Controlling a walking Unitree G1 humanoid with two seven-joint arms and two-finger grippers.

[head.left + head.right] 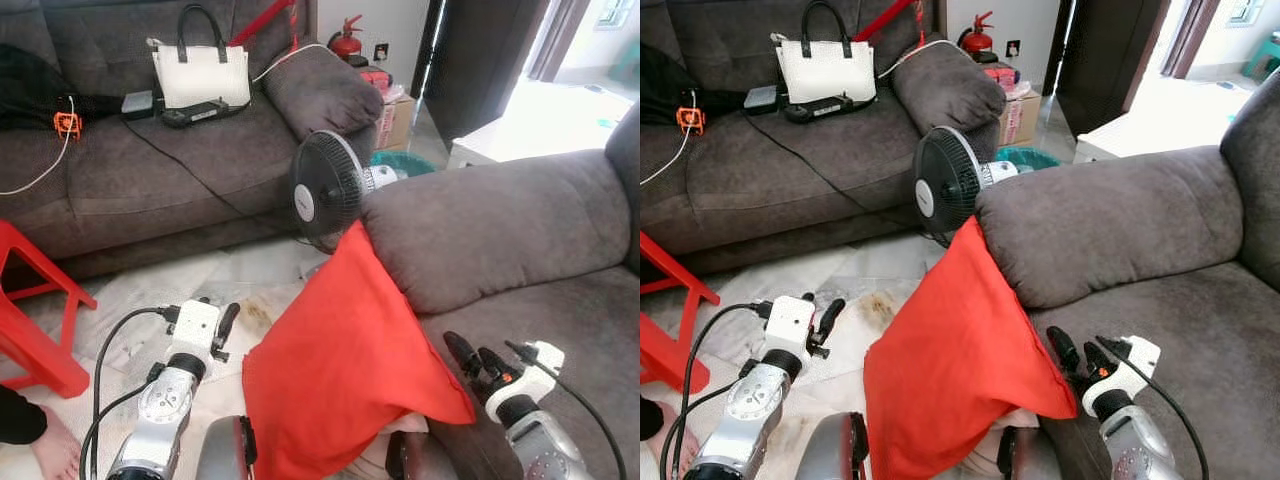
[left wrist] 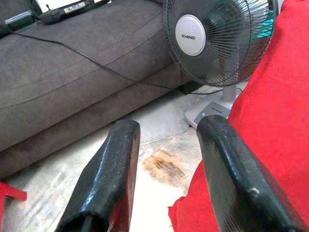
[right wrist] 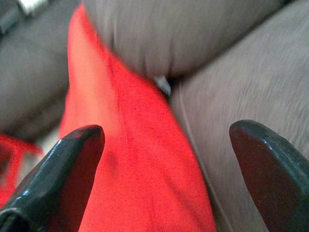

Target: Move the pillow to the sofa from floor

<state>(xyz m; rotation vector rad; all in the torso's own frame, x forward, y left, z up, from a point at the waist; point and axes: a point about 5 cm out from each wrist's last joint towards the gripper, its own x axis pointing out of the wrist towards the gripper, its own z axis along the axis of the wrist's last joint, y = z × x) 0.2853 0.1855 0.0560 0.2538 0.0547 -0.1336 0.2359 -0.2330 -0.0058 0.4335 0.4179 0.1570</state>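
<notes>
The soft red fabric pillow (image 1: pixel 345 365) leans against the grey upholstered sofa's armrest (image 1: pixel 480 225), its base probably on the floor. It looks light and floppy; pinch opposite edges. The left gripper (image 1: pixel 222 322), at its 9 o'clock, and the right gripper (image 1: pixel 470 358), at 3, gape empty.

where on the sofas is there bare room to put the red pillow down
The near sofa's seat, between its armrest and the right gripper, is bare. The pillow leans against that armrest. On the far sofa, a strip in front of the handbag is free apart from a cable; its back is crowded with handbag and gadgets.
</notes>
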